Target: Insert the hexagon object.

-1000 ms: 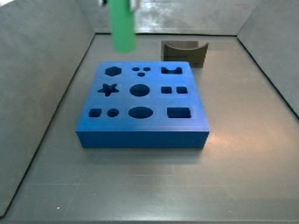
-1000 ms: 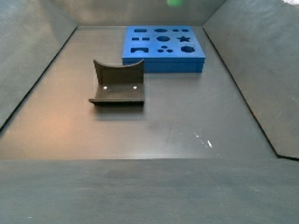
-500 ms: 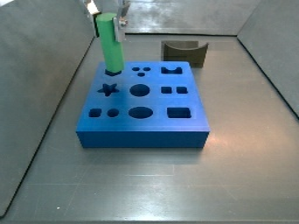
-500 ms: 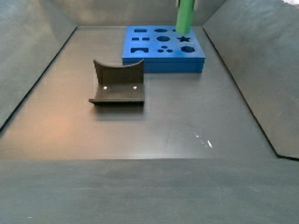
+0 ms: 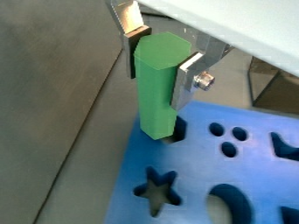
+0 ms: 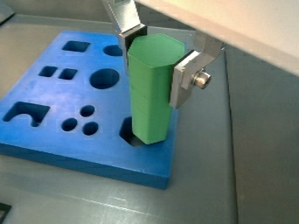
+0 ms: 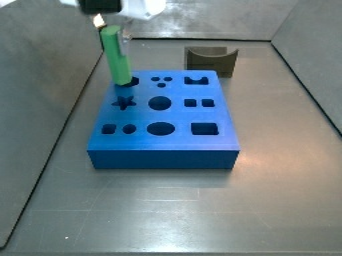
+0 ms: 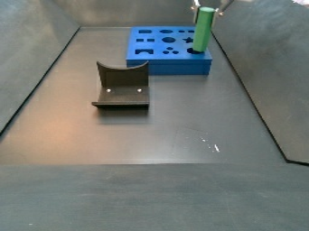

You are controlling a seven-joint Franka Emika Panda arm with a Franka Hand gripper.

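Because the hexagon object (image 5: pixel 159 83) must drop straight into its matching hole, the gripper (image 6: pixel 160 54) grips it upright over a corner of the blue block (image 6: pixel 52 98), its 2 silver fingers (image 5: pixel 188 74) closed on the peg's upper end. Its lower tip meets the hexagonal hole (image 6: pixel 129 133). Farther off sits the olive curved piece (image 7: pixel 211 60).

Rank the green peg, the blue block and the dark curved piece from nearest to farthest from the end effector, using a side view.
1. Green peg: held in the end effector, upright.
2. Blue block: directly under the peg's tip.
3. Dark curved piece: on the floor beyond the block's far edge.
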